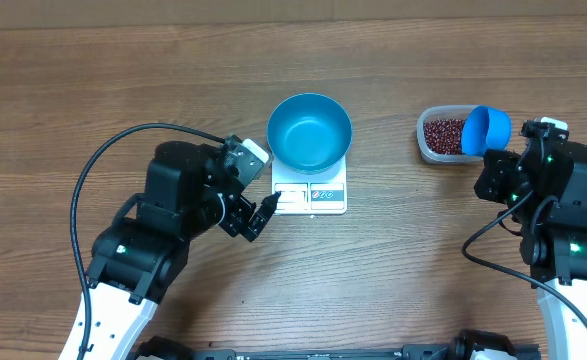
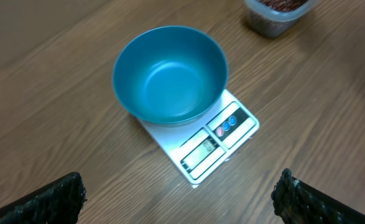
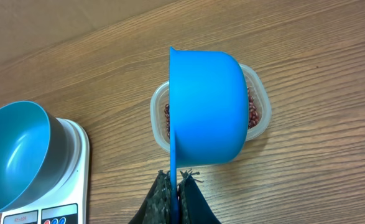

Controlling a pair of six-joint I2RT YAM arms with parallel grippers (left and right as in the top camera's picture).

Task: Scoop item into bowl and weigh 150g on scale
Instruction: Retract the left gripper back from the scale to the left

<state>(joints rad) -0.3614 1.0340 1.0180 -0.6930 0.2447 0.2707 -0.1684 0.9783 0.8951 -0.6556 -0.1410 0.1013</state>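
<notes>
Overhead view places the beans (image 1: 443, 132) in a clear tub (image 1: 428, 145) to the right of the scale (image 1: 310, 197), well apart from it.

**Handling, as judged.** The beans are small, hard and loose. They should pour and roll freely, and spill off any tilted edge. Fingers cannot usefully pick them up, so they need a carrier. The blue scoop (image 3: 207, 106) is that carrier. It looks light and stiff, with a smooth wall, and its thin handle (image 3: 173, 163) is the proper place to hold it.

**Right arm.** The right gripper (image 3: 175, 185) has its fingers pressed together on the handle, pinching it edge-on. The scoop hangs over the tub, on the side of the tub far from the scale. It is turned on its side with its mouth facing the scale. No beans can be seen inside it from above. The wrist view shows only its outer wall, so its contents cannot be confirmed there.

**Bowl and scale.** The bowl (image 1: 309, 132) sits on the scale's platform and covers most of it. Only the display strip at the scale's front edge is exposed. The bowl is empty. The display is too small to read.

**Left arm.** The left gripper (image 1: 258, 215) is held high at the front-left corner of the scale. It is well clear of the scale and not touching it, with its fingers spread wide and nothing between them. It points toward the scale from above the bare table (image 1: 393, 280).

**Status, as judged.** No beans have reached the bowl, so the weighing has not started.
</notes>
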